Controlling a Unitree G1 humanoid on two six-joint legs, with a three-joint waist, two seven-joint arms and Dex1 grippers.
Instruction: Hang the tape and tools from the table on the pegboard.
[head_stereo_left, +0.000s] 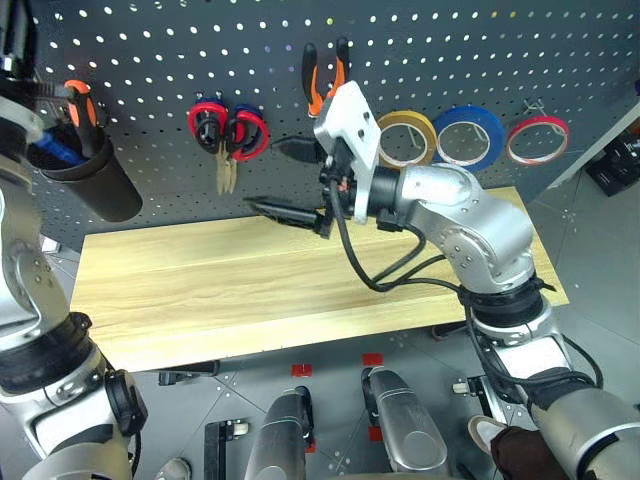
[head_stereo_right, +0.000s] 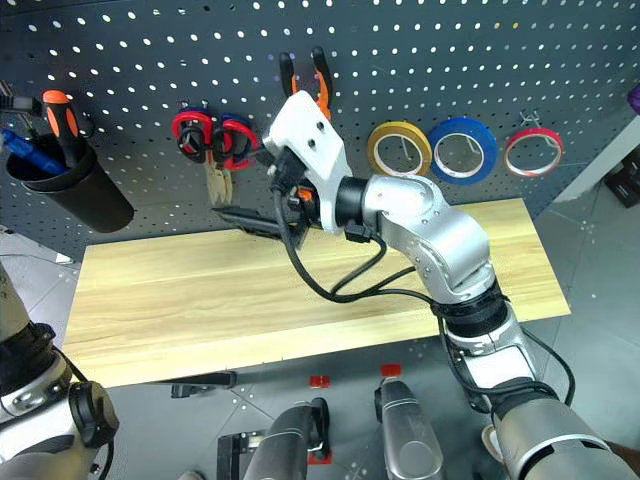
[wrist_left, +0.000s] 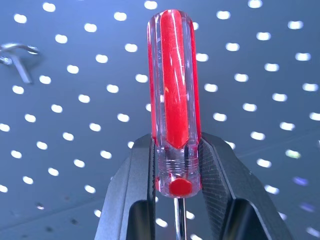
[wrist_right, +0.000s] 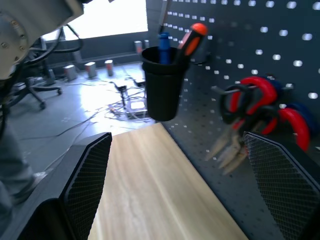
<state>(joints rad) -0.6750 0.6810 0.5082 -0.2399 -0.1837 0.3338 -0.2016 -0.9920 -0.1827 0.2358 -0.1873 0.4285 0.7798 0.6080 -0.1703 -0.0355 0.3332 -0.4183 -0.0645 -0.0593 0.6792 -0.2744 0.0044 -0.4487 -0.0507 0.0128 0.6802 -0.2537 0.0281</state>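
Pegboard (wrist_left: 260, 75) behind, my left gripper (wrist_left: 175, 200) clamped on red-handled screwdriver (wrist_left: 174, 95), handle clear-and-red, pointing away from fingers, my right gripper (wrist_right: 175, 190) spread wide, empty, over table (wrist_right: 150, 190)

Left gripper (wrist_left: 175, 200): jaws closed on the red-handled screwdriver (wrist_left: 174, 95), one finger (wrist_left: 137, 185) pressed against each side of the handle's lower end. Handle stands up between the fingers; metal shaft runs down between them.

Right arm: reaches across from the right, elbow bent, forearm angled up and inward, wrist turned toward the robot's left. Right gripper (wrist_right: 180, 185): jaws spread wide, nothing between them, roughly level.
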